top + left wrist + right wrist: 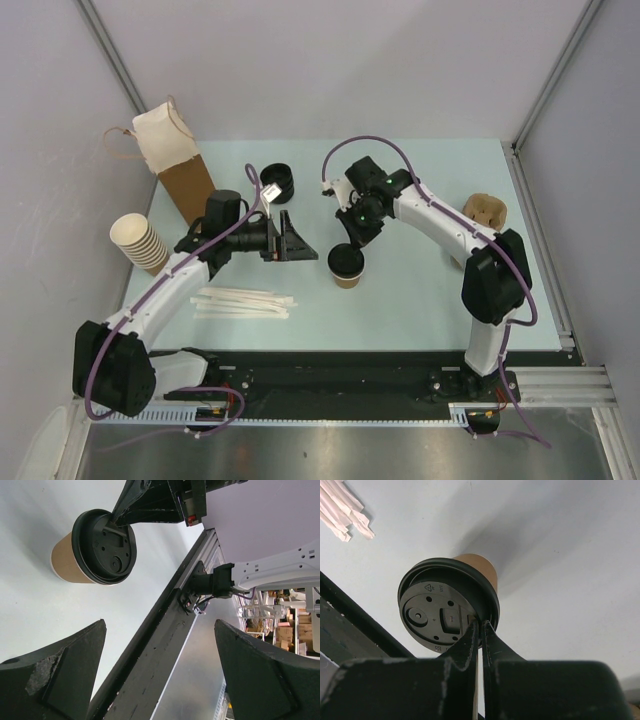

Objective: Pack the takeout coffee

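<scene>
The takeout coffee (346, 265), a small kraft-brown cup with a round black lid, stands upright mid-table. My right gripper (353, 240) comes down on it from behind. In the right wrist view its fingers are closed to a thin slit and my right gripper (481, 622) pinches the rim of the lid (440, 612). My left gripper (303, 240) is open and empty, just left of the cup, lying sideways. In the left wrist view the coffee (102, 547) lies beyond my left gripper (160, 625), clear of its wide-spread fingers.
A brown paper bag (175, 155) stands at the back left. A stack of cream cups (140, 242) lies at the left edge. Loose black lids (276, 183) sit behind the left gripper. Wrapped straws (245, 302) lie near the front. A cardboard carrier (485, 212) is at the right.
</scene>
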Controlling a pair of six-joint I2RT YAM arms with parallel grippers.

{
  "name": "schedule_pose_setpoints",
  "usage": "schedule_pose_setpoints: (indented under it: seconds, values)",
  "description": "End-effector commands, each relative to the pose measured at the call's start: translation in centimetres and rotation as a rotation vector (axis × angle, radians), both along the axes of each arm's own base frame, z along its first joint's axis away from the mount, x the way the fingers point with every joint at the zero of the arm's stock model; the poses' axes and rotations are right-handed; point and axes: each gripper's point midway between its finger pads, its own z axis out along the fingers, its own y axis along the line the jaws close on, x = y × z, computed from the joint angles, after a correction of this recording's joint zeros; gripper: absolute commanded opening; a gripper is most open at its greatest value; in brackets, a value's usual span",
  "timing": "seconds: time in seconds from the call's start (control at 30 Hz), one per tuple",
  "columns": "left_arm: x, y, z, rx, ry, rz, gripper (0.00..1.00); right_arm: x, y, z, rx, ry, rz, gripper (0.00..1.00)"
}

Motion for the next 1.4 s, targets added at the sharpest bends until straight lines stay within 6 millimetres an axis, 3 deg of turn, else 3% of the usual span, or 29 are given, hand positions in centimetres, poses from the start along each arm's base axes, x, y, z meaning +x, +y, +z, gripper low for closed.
schedule_pose_setpoints:
  seconds: [0.0,0.6,1.37]
  values:
    - [0.1,-0.1,0.4,-0.025,-0.012,-0.009,0.94,0.7,0.6,0.5,0.019,-0.010,-0.006,0.00]
    - [0.3,-0.2,0.1,-0.023,-0.001,-0.008,0.94,0.5,0.2,0.0,-0.001,0.001,-0.008,0.04]
    - [0.3,-0.2,-0.1,-0.026,0.002,-0.009,0.94,0.6,0.2,2.5,0.069,-0.010,-0.023,0.01]
